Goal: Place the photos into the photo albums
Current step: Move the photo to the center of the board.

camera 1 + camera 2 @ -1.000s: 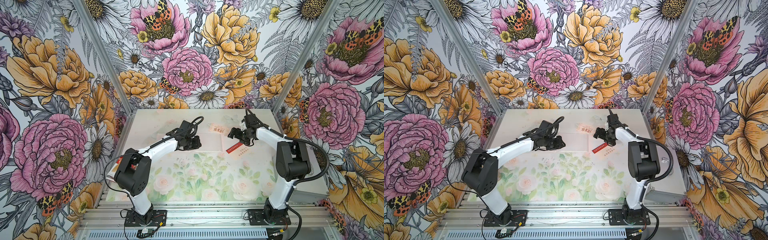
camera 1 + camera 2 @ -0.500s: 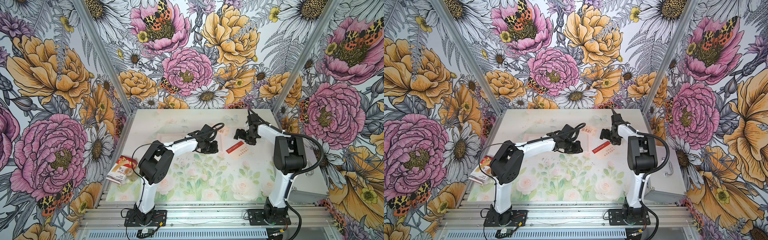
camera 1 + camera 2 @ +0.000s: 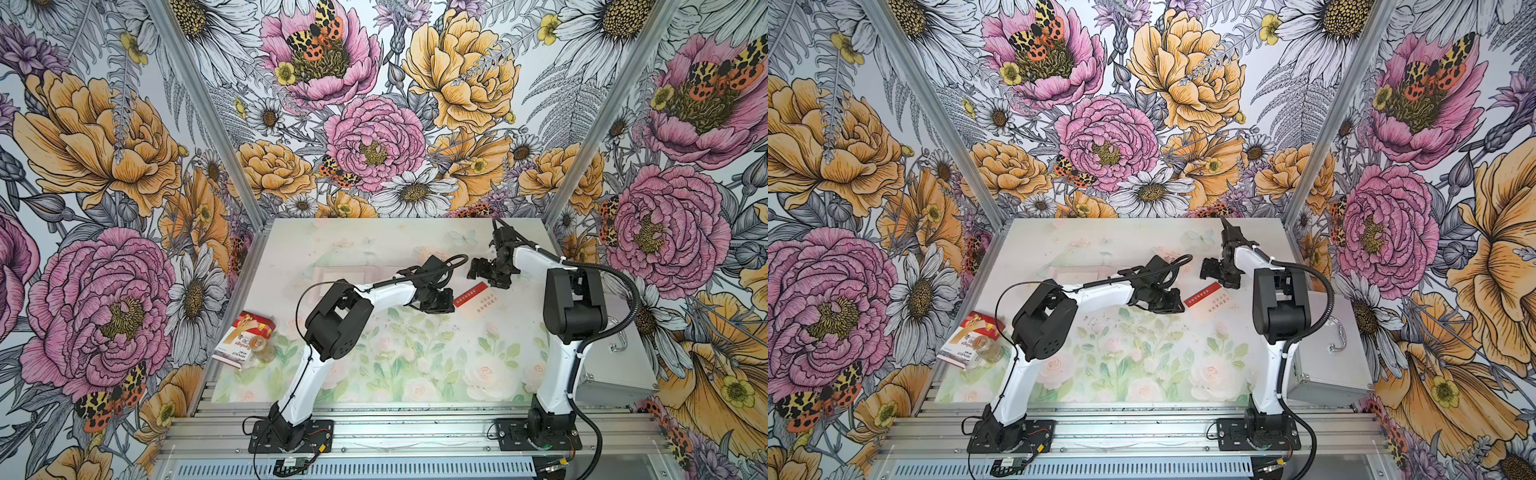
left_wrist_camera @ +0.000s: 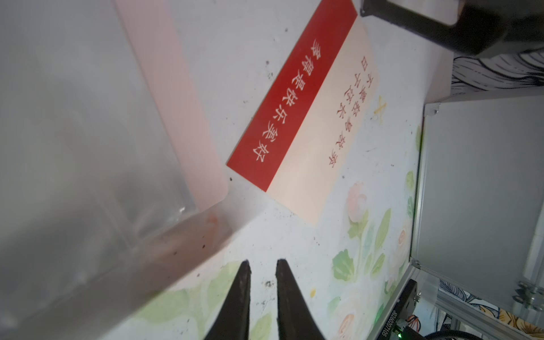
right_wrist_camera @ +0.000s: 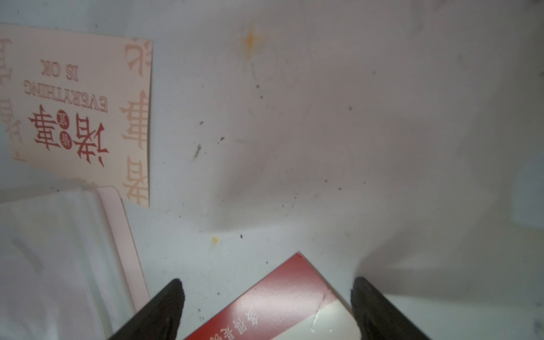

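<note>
Left gripper (image 4: 263, 265) has its fingers close together with a thin slit between the tips and nothing in it; it hangs low over the floral table mat (image 4: 347, 265), can't tell if it touches. In a top view the left gripper (image 3: 436, 301) is just beside the red end of the red-and-cream card (image 3: 478, 296), between that card and the album (image 3: 343, 275). Right gripper (image 5: 266, 287) has its fingers spread wide and grips nothing; one corner of the red-and-cream card (image 5: 279, 309) lies flat on the mat under the gap. The card is half red with white Chinese characters, half cream with red ones (image 4: 303, 117), angled, near the album's corner but not touching. The pale pink album (image 4: 176, 103) lies open on the mat, with a clear plastic sleeve over it, blurred close to the left wrist camera. A second card, cream, printed "EVERYTHING IS OK" with red characters (image 5: 79, 109), lies flat beside the album's far edge (image 5: 117, 235); it shows faintly in both top views (image 3: 1167, 251). No card in the album that I can see. Other cards not visible. Red-and-white bandage box (image 3: 245, 338) sits at the mat's left edge with a small clear jar (image 3: 261, 345) against it. Silver metal case (image 3: 623, 365) sits at the right edge, behind the right arm.
</note>
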Controlling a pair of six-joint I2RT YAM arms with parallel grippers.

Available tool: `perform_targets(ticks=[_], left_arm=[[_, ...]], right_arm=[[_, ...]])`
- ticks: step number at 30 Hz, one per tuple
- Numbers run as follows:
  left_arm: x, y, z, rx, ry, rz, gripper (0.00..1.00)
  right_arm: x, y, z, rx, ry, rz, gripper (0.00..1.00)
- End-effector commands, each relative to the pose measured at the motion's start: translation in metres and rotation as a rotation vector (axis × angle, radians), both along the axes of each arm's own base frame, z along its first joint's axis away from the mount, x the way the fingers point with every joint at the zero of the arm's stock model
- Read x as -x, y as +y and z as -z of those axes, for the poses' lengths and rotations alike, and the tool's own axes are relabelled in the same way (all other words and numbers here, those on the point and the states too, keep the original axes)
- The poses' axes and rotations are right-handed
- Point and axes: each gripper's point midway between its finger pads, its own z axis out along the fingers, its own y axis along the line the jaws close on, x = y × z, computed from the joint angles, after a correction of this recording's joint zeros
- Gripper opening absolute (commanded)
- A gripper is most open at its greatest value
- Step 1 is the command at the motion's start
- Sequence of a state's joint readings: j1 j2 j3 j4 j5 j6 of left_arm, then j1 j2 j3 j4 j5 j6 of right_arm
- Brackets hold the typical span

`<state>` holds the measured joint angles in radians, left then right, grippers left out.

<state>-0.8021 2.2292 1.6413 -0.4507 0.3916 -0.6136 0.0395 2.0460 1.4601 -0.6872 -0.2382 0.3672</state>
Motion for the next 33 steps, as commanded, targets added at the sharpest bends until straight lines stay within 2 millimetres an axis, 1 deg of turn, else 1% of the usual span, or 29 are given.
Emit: perform_targets(ticks=[1, 6, 10, 14, 17, 20, 25, 28, 30, 33], left_arm=[[-0.002, -0.005, -0.001, 0.022, 0.010, -0.003, 0.19], [0.002, 0.000, 0.008, -0.002, 0.022, -0.009, 0.19], [0.004, 0.007, 0.012, -0.020, 0.021, -0.014, 0.19], [0.011, 0.020, 0.016, -0.055, 0.010, -0.018, 0.19], [0.020, 0.032, 0.020, -0.068, 0.010, -0.025, 0.19], [0.026, 0.042, 0.022, -0.073, 0.015, -0.039, 0.20], [0.034, 0.054, 0.016, -0.069, 0.003, -0.062, 0.19], [0.040, 0.065, 0.016, -0.089, -0.004, -0.070, 0.20], [0.043, 0.072, 0.017, -0.099, -0.005, -0.077, 0.20], [0.046, 0.081, 0.017, -0.105, -0.006, -0.086, 0.20]], right_arm=[[0.020, 0.010, 0.006, -0.049, 0.047, -0.025, 0.89], [0.042, 0.018, 0.009, -0.062, 0.078, -0.045, 0.87], [0.063, 0.033, 0.011, -0.065, 0.104, -0.075, 0.87], [0.090, 0.054, 0.013, -0.063, 0.136, -0.121, 0.87], [0.107, 0.063, 0.017, -0.056, 0.158, -0.142, 0.87], [0.120, 0.065, 0.016, -0.051, 0.169, -0.144, 0.87], [0.133, 0.067, 0.007, -0.092, 0.164, -0.135, 0.87], [0.138, 0.070, 0.001, -0.114, 0.156, -0.130, 0.87], [0.140, 0.065, -0.003, -0.099, 0.146, -0.114, 0.88], [0.140, 0.053, -0.005, -0.053, 0.127, -0.078, 0.88]])
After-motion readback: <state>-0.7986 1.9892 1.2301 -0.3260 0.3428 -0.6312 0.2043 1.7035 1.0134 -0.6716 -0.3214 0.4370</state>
